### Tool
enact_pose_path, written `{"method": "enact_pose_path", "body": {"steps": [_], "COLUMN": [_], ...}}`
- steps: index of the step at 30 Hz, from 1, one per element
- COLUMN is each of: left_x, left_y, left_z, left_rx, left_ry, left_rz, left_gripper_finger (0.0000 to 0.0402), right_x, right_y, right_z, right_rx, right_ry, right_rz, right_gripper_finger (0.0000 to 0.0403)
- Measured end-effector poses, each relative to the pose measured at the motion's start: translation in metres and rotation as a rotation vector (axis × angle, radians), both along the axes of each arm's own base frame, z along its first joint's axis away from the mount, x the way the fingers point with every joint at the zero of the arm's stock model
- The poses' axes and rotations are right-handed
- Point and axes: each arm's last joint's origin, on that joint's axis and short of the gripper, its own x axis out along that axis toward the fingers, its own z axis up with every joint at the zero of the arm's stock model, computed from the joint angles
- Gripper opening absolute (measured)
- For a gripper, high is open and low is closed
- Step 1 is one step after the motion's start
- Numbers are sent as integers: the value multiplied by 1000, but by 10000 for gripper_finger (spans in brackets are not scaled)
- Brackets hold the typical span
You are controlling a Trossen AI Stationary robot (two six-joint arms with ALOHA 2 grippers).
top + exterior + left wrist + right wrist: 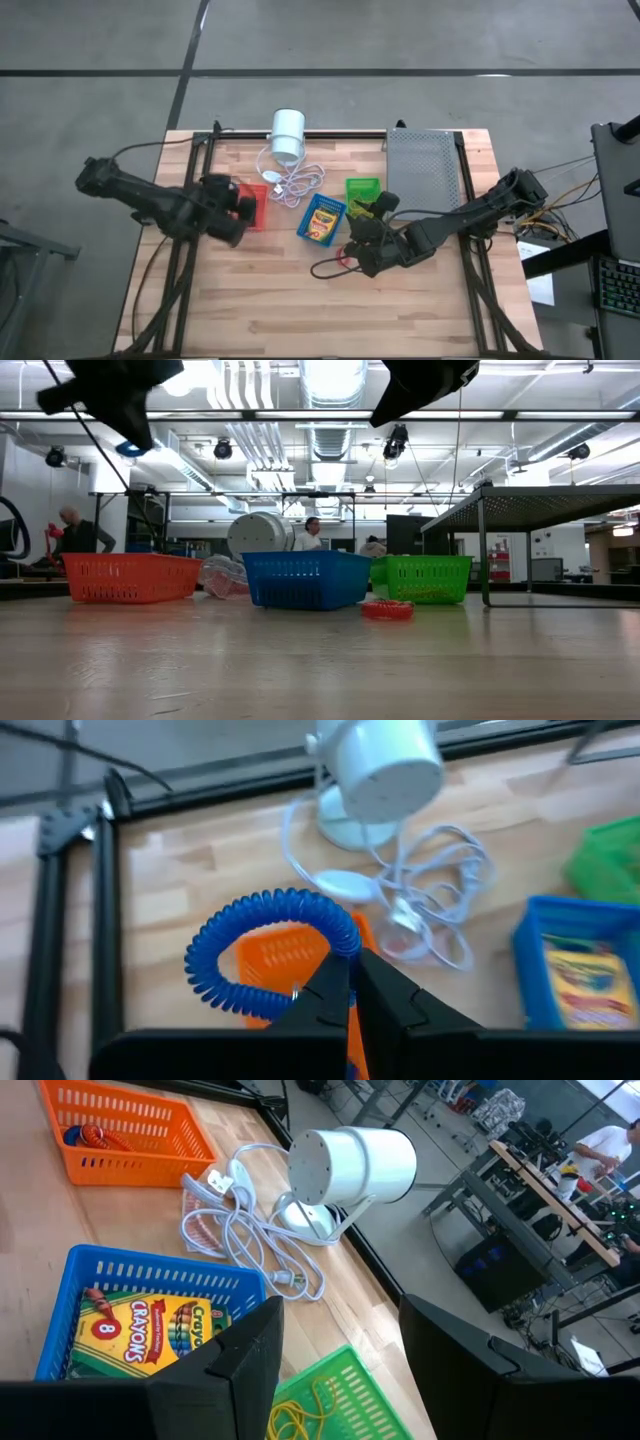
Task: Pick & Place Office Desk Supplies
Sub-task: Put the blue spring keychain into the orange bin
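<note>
Holding a blue coiled band (270, 945), left gripper (352, 990) hovers above red-orange basket (290, 960).

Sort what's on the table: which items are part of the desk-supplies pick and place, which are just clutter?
Job items:
- red-orange basket
- blue basket holding a crayon box
- green basket
- blue coiled band, pinched in the left gripper above the red-orange basket
- red band on the table

Lying about:
- white cylinder with its cord
- grey perforated tray
</note>
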Motion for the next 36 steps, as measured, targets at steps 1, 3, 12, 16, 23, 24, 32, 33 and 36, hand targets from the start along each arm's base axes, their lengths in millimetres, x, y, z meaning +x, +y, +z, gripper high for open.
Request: {"method": "enact_pose_path", "body": {"steps": [1,3,12,16,23,24,32,33,36], "left_x": [3,8,27,25,17,16,11,10,10], "left_y": [6,18,64,75,78,77,74,74,73], "left_z": [0,-1,-31,-54,-90,-95,-121,-123,-123], "left_rx": [0,-20,-178,-304,-420,-427,-512,-520,-525], "left_ry": [21,57,112,102,100,93,43,44,39], "left_rz": [1,7,-97,-97,-102,-105,-113,-113,-117], "left_gripper_finger": [8,8,12,20,24,24,25,25,25], "right_x": [0,0,0,0,0,0,0,0,0], "right_y": [0,0,0,0,0,0,0,0,0], "right_z": [0,0,0,0,0,0,0,0,0], "right_rx": [0,0,0,0,0,0,0,0,0], "right_ry": [0,0,0,0,0,0,0,0,0], "right_rz": [0,0,0,0,1,1,1,1,1], "right_gripper_finger": [199,199,199,199,199,199,199,199,199]}}
